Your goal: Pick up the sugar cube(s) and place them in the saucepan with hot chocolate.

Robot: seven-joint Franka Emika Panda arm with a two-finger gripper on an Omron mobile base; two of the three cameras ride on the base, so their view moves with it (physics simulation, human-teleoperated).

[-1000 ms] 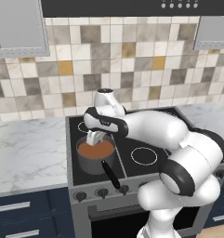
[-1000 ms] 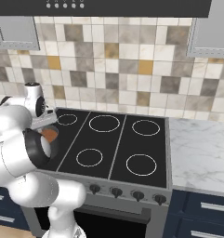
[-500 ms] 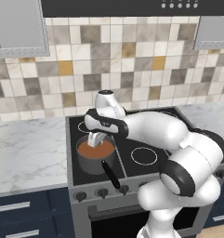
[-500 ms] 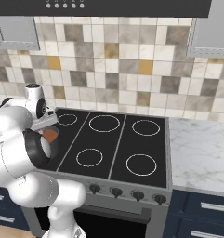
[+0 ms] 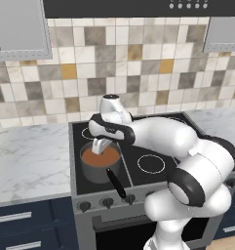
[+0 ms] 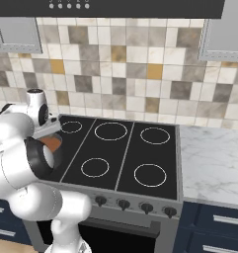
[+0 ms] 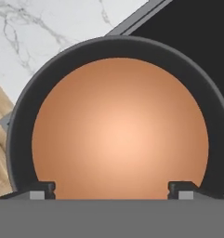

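The saucepan [image 5: 85, 165] is a dark grey pot on the stove's front left burner, full of reddish-brown hot chocolate, with its black handle [image 5: 116, 183] pointing toward the front edge. My gripper [image 5: 100, 145] hangs straight above the liquid, pointing down. In the hand view the saucepan's rim [image 7: 118, 44] rings the smooth brown surface. The gripper [image 7: 112, 188] is open there, its two fingertips [image 7: 41, 188] far apart with nothing between them. In the right base view the pan's liquid [image 6: 52, 143] peeks out beside my arm. The sugar cubes are out of view.
The black stovetop [image 6: 121, 153] has several ringed burners and a row of knobs [image 6: 123, 203] along its front. Marble counter lies to its left [image 5: 26, 156] and right [image 6: 214, 158]. A tiled wall stands behind, with a range hood overhead.
The gripper's fingers have spread from shut to wide apart above the saucepan. The arm and the pan have stayed in place.
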